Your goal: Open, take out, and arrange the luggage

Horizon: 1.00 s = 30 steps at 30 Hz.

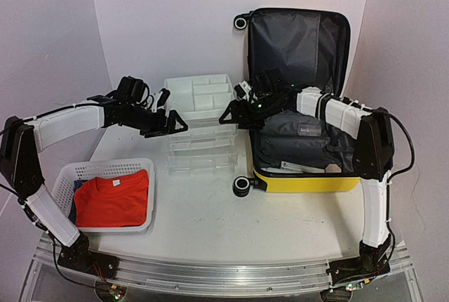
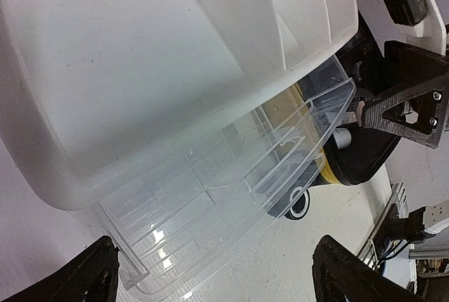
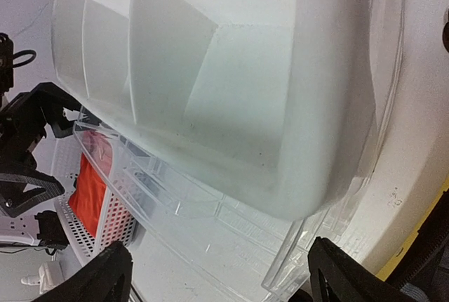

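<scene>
Lying open on the right side of the table [image 1: 210, 225], toward its far edge: the luggage [image 1: 309, 181], a small yellow hard-shell case. Lid [image 1: 298, 38] raised upright at the back, dark grey lining facing forward. Lower shell flat, packed with grey fabric bundles [image 1: 295, 137]. On the left side, black-and-white lower wheel [image 1: 243, 186] near the table's middle, upper wheel [image 1: 242, 22] at the lid's top corner.

Bench [image 1: 210, 225]: white flat top, filling the lower and middle part of the overhead view. Directly on it: one white mesh basket [image 1: 112, 164] at lower left; one white plastic drawer unit [image 1: 200, 153] with clear drawers at centre; one yellow luggage [image 1: 309, 182] at right, just beside the drawer unit. The luggage lies open, its lid standing upright toward the upper right.
</scene>
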Each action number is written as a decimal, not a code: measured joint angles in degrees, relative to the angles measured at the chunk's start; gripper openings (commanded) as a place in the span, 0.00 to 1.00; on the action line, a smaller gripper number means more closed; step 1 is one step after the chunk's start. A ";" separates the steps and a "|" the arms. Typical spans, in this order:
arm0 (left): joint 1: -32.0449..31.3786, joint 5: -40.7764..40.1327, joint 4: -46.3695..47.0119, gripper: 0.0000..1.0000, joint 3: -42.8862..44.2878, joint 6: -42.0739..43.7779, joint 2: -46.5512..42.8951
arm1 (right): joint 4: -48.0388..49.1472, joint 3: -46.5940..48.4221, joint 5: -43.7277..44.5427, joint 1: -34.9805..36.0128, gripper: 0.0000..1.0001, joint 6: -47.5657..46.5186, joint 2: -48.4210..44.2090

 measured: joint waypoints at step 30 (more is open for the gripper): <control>-2.12 -6.36 -3.78 0.99 -6.43 -3.85 -9.29 | 7.08 -19.63 5.11 -0.04 0.98 6.32 -15.43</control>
